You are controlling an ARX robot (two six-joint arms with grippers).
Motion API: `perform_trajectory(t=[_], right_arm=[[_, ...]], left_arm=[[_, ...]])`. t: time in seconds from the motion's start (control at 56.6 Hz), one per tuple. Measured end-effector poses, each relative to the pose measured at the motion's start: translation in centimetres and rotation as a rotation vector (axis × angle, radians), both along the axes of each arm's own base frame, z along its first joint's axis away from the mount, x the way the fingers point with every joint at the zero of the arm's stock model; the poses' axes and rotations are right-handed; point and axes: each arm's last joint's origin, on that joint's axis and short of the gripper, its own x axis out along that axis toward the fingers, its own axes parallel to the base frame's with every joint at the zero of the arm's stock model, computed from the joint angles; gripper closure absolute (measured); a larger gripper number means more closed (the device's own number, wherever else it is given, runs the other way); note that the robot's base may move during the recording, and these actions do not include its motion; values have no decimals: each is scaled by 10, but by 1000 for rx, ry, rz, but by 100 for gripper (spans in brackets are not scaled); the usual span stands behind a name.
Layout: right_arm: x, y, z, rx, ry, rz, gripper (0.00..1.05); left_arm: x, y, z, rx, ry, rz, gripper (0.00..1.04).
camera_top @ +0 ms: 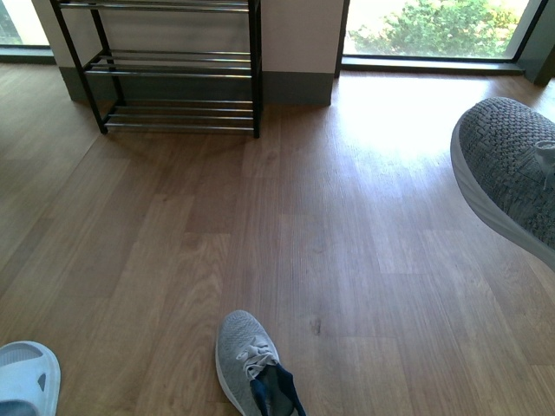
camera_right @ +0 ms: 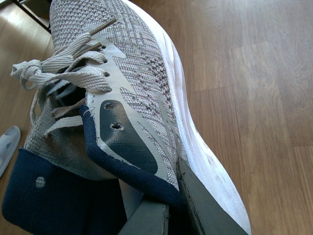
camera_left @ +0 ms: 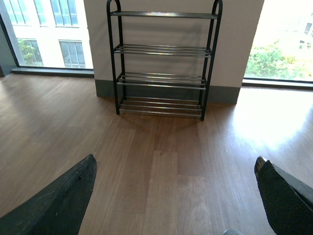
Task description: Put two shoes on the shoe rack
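Holding one sneaker (camera_right: 142, 73) clear of the floor (camera_top: 347, 260), right pincer (camera_right: 171, 200) clamped on its collar; left pincer (camera_left: 174, 160) spread, empty, shoe rack (camera_left: 161, 49) well ahead of it with no shoe on any tier, second sneaker (camera_top: 247, 355) on the floor away from both pincers, so 0/2 placed.

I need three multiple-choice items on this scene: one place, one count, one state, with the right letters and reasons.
1. Where is the pale blue slide? A on the floor, front view's lower left; B on a chair; C on a sneaker.
2. How many grey sneakers in the front view? A one; B two; C three.
3. The right gripper is: A open; B shut on a sneaker; C unseen.
1 A: it rests in that corner. 2 B: one lies on the floor, the held sneaker hangs at right. 3 B: its fingers clamp the held sneaker's collar.
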Motion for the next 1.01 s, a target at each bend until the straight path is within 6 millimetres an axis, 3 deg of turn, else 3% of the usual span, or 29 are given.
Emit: perform_trajectory(t=[0.248, 0.301, 0.336, 0.389, 0.619, 0.69, 1.008], right_arm=[[0, 0, 0, 0, 0, 0, 104], [0, 0, 0, 0, 0, -1, 104], [0, 0, 0, -1, 0, -1, 104], [0, 0, 0, -1, 0, 0, 104], [0, 0, 0, 0, 0, 0, 104], [0, 0, 0, 0, 0, 0, 104], [0, 0, 0, 0, 0, -1, 104]], left_arm=[[0, 0, 0, -4, 3, 6, 9], [0, 0, -1, -53, 105, 88, 9], [3, -2, -1, -94, 288, 194, 9], [12, -6, -3, -124, 412, 268, 9], [85, -49, -28, -89, 625, 15, 9], [108, -63, -45, -48, 707, -42, 9], [163, -97, -100, 23, 908, -239, 9]])
